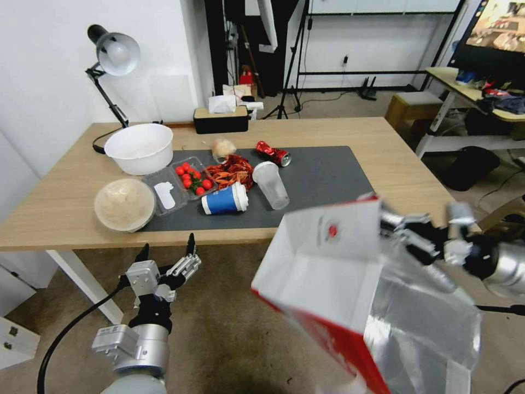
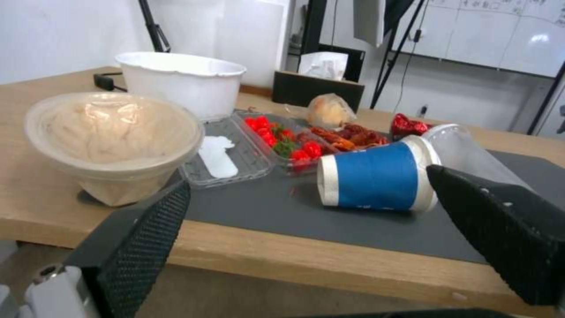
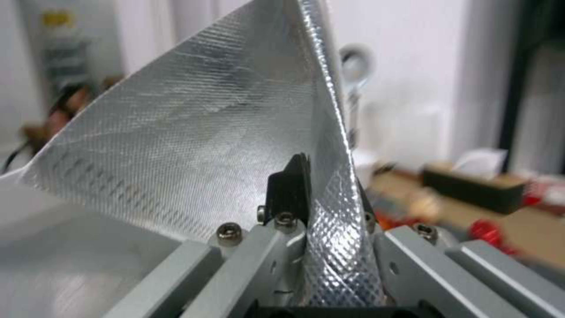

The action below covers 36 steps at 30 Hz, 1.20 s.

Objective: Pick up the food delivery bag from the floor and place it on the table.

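the left gripper [image 1: 167,253] waits with jaws spread below the table's [image 1: 65,202] front edge. the food delivery bag [image 1: 350,284], white and red with shiny foil, hangs tipped by the front right corner, mouth facing right, pinched by the right gripper [image 1: 402,232].

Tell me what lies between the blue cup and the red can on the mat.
In the head view, a clear plastic cup on its side lies between the blue cup and the red can.

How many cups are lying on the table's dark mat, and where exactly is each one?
2. The blue paper cup lies on its side near the mat's front edge. The clear plastic cup lies just right of it, with a small gap between them. Others could be hidden behind the food delivery bag.
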Tool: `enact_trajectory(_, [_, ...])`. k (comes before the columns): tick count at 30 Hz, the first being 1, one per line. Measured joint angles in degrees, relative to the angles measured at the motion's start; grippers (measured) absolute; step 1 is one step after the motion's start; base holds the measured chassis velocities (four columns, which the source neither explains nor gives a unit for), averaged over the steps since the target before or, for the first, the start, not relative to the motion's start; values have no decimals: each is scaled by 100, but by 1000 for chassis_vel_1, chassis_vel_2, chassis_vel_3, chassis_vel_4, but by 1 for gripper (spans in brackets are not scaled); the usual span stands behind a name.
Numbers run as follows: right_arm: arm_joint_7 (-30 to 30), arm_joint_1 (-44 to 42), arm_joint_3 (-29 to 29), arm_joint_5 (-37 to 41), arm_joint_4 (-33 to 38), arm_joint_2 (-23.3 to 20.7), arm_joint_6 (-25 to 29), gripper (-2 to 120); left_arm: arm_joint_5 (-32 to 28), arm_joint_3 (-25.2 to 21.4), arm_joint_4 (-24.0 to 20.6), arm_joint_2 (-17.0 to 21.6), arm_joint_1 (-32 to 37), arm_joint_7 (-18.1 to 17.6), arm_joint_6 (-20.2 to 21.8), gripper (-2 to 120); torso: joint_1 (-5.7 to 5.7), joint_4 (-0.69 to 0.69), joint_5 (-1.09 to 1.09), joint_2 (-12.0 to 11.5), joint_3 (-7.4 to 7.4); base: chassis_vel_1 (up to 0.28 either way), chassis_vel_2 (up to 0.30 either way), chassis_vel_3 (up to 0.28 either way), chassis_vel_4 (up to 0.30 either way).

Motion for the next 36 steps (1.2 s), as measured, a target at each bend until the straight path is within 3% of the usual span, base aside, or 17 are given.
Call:
enact_trajectory(3, [871,64,175,722,106,-53,85,0,11,12,-3,-2,-3,2,-26,100,-2,0,0,-6,-3,0,0,0,0])
enact_trajectory(4, [871,64,175,722,106,-53,85,0,11,12,-3,-2,-3,2,-26,100,-2,0,0,-6,-3,0,0,0,0])
enact_trajectory(6, [1649,185,202,1178,171,-137,226,0,13,9,-12,11,10,-1,-62,100,-4,0,0,-10,-5,0,0,0,0])
enact_trajectory(8, [1870,234,181,1241,183,-163,276,0,13,5,-12,18,13,-6,-73,100,-5,0,0,-11,-6,0,0,0,0])
enact_trajectory(11, [2950,553,-119,1418,240,-267,538,0,14,-5,-16,25,30,-27,-107,100,-6,1,0,-16,-8,0,0,0,0])
enact_trajectory(12, [2950,553,-119,1418,240,-267,538,0,14,-5,-16,25,30,-27,-107,100,-6,1,0,-16,-8,0,0,0,0])
enact_trajectory(15, [3840,940,-406,1531,246,-337,666,0,25,-11,-16,23,47,-49,-134,100,-8,1,0,-20,-10,0,0,0,0])
enact_trajectory(23, [4720,1394,-660,1934,-25,-555,540,0,47,-15,-14,11,46,-64,-163,100,-10,0,0,-24,-13,0,0,0,0])
enact_trajectory(36, [5055,2099,-1449,2153,-845,-680,353,0,117,10,43,-4,62,-76,-232,100,-12,0,0,-29,-16,0,0,0,0])
